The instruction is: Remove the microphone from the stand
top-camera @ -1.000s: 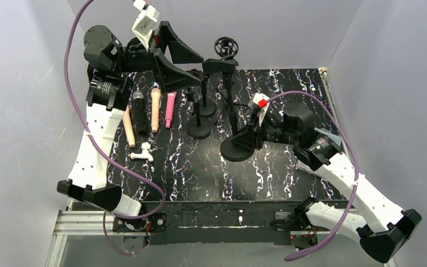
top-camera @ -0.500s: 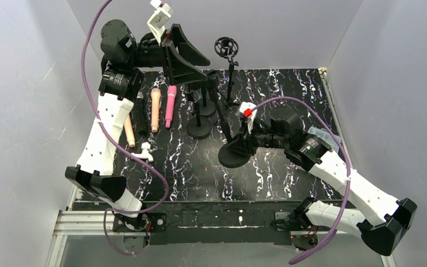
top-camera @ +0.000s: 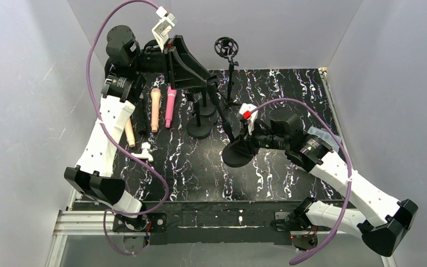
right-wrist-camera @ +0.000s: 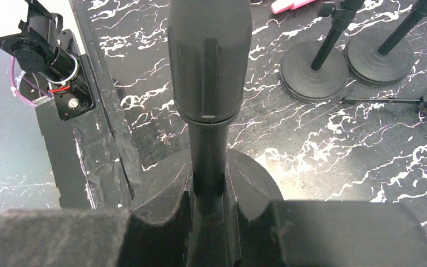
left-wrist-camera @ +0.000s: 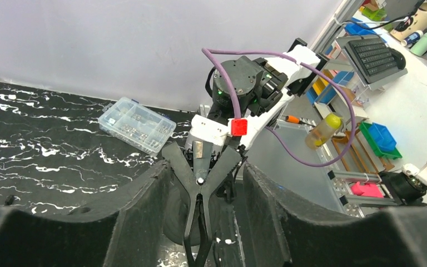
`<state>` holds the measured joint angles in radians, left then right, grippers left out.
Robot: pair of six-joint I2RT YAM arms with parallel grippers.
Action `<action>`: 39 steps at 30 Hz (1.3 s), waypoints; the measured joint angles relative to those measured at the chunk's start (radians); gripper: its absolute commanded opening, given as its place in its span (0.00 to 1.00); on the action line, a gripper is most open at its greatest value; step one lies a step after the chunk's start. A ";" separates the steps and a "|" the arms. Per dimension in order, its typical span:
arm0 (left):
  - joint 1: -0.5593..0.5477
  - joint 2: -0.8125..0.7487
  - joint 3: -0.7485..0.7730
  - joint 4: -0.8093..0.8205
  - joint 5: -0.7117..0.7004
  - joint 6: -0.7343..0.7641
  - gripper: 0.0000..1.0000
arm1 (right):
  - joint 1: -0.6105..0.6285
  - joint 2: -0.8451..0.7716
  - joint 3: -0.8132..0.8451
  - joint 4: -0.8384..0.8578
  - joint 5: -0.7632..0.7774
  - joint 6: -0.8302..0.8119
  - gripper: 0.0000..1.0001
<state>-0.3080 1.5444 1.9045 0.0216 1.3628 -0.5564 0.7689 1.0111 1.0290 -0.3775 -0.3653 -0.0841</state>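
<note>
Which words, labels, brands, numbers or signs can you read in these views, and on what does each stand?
No text can be read in any view.
The keyboard has keys too small to read.
The bottle shows no legible label.
The red square carries no visible mark.

I count four stands: three on round bases [top-camera: 236, 156] [top-camera: 200, 132] [top-camera: 209, 114] and one tripod [top-camera: 226, 48]. Four microphones: a tan one [top-camera: 129, 132], a black one [top-camera: 141, 119], a peach one [top-camera: 155, 108] and a pink one [top-camera: 170, 105] loose on the surface [top-camera: 289, 89]. One clear parts box [left-wrist-camera: 136, 125], one small white piece [top-camera: 143, 152].
</note>
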 measured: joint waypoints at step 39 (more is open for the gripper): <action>-0.084 -0.074 -0.160 -0.272 -0.055 0.279 0.25 | 0.005 0.001 0.002 0.048 -0.031 0.031 0.01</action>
<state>-0.3916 1.4708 1.7443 -0.2504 1.3083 -0.2771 0.7738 1.0119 1.0306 -0.3294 -0.3965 -0.0532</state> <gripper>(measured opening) 0.262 0.265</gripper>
